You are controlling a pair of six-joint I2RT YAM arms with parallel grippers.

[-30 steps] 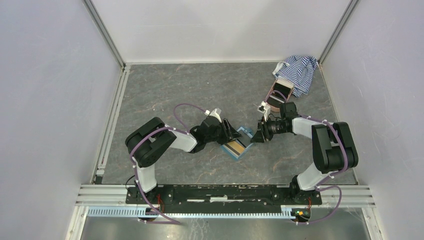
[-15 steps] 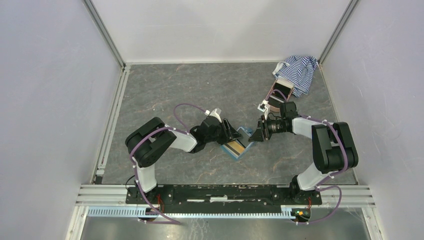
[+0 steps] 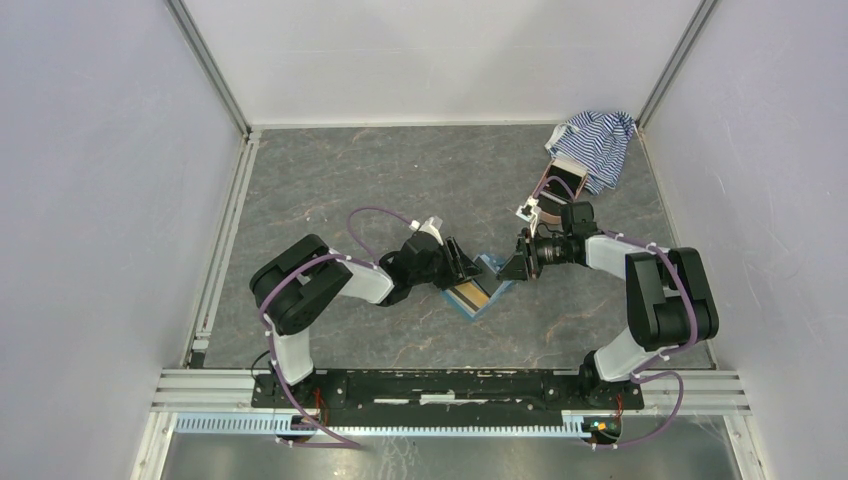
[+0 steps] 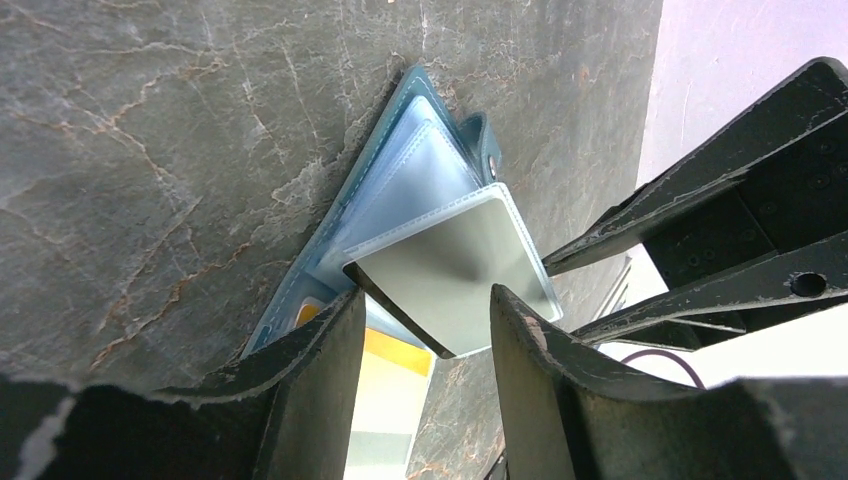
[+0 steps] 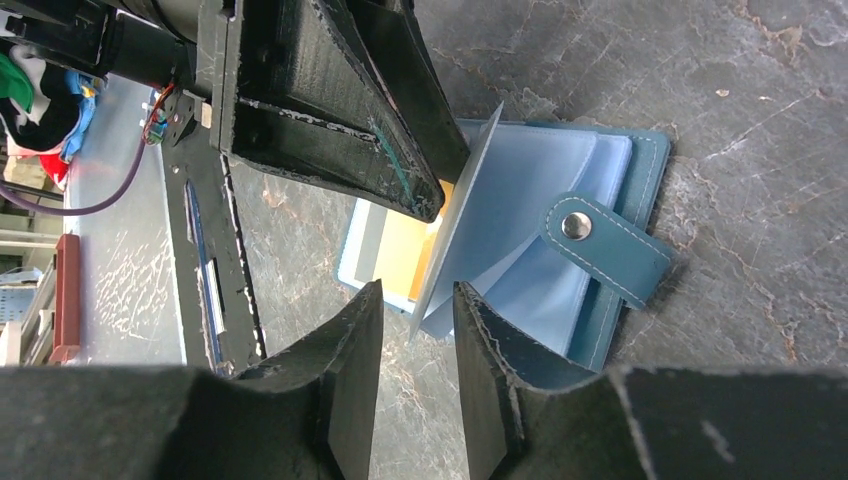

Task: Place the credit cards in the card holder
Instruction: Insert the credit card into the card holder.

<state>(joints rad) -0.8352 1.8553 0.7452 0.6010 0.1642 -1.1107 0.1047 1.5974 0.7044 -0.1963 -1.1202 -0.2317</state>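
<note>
Top external, R gripper [image 3: 503, 272] shifted slightly, holder [image 3: 478, 296] unmoved

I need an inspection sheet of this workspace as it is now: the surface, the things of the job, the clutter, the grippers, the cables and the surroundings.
Surface: grey veined table, no damage seen.
Job's things: teal card holder lies open; a yellow card sits inside it; a grey leaf, card or sleeve, cannot tell which, stands up from it.
Clutter: striped cloth and pink case, together at the far right.
Grippers: left gripper open, over the holder; right gripper open, its jaws either side of the leaf.
Cables: purple cables along both arms.
Surroundings: white walls, metal frame rails.
</note>
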